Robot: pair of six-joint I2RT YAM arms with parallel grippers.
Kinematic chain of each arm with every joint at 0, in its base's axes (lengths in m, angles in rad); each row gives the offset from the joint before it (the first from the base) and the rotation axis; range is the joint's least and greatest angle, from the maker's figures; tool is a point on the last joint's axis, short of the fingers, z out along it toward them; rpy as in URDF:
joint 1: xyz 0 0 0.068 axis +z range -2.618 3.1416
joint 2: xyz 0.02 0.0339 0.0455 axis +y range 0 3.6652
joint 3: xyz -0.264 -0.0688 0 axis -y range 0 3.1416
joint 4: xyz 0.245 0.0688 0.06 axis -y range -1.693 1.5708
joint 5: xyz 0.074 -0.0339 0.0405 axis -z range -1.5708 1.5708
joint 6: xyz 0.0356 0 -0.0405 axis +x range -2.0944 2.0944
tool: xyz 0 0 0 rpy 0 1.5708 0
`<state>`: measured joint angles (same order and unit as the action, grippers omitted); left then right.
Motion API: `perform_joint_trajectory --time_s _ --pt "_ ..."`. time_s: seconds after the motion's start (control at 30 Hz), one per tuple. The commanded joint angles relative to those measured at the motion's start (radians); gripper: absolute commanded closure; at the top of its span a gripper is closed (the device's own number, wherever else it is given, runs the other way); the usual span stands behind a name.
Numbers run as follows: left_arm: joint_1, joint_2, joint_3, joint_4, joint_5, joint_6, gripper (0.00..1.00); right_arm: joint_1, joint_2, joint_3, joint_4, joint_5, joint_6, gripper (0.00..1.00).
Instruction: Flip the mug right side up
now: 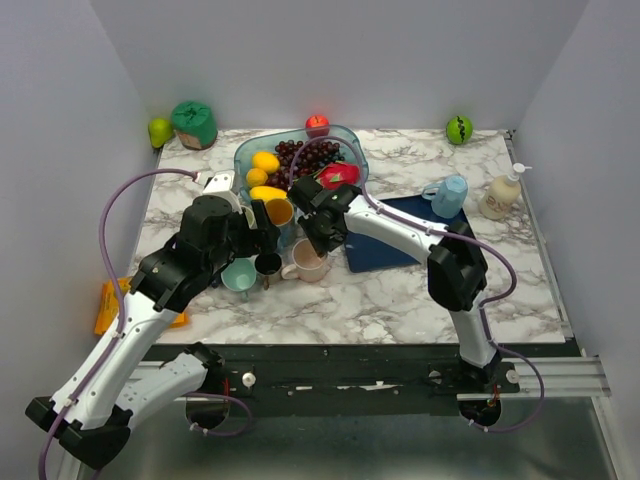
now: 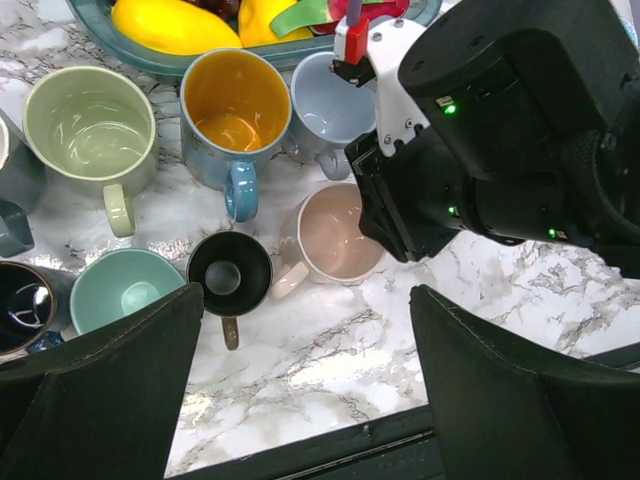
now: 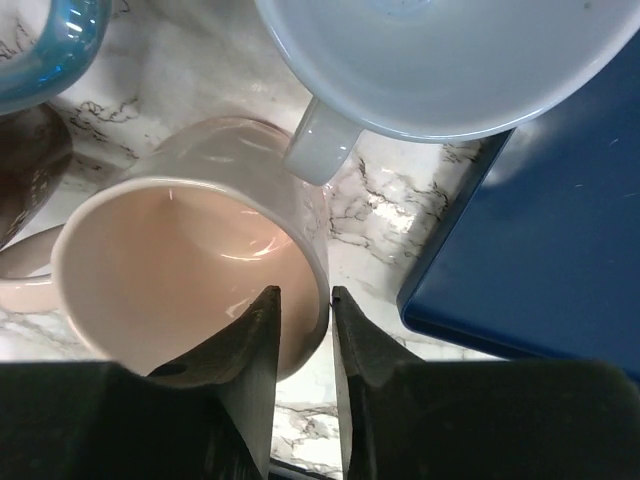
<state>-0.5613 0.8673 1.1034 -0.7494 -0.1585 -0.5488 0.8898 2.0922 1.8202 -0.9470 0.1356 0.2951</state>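
Top external view: a marble table point(image 1: 400, 300) with 2 black-and-white robot arms reaching from its near edge toward a teal fruit basin point(image 1: 240, 155). Just in front of the basin sits a cluster of mugs. The pink mug point(image 1: 308, 262), the one to be turned, stands upright with its mouth up at the side of the cluster farthest from the basin.

Right gripper point(image 3: 305, 295): the jaws are narrowly parted astride the mug's rim, 1 finger inside and 1 outside. Whether they pinch it cannot be told.

Left gripper point(image 2: 308, 295): the jaws are spread wide, holding nothing, and it hovers over the cluster.

The turning looks done; only letting go and backing away seem to remain.
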Motion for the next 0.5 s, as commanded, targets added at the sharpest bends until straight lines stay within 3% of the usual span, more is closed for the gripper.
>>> perform_joint_trajectory --time_s 0.0,0.2,0.47 --pt "0.003 -0.022 0.019 -0.005 -0.038 0.020 0.08 0.008 -0.007 0.045 -0.065 0.039 0.013 0.56" --pt "0.001 -0.025 0.026 -0.004 -0.038 0.020 0.06 0.006 -0.112 0.013 -0.068 0.122 0.045 0.38" --pt "0.001 -0.030 0.033 0.005 -0.033 0.020 0.01 -0.061 -0.352 -0.097 -0.029 0.217 0.145 0.30"
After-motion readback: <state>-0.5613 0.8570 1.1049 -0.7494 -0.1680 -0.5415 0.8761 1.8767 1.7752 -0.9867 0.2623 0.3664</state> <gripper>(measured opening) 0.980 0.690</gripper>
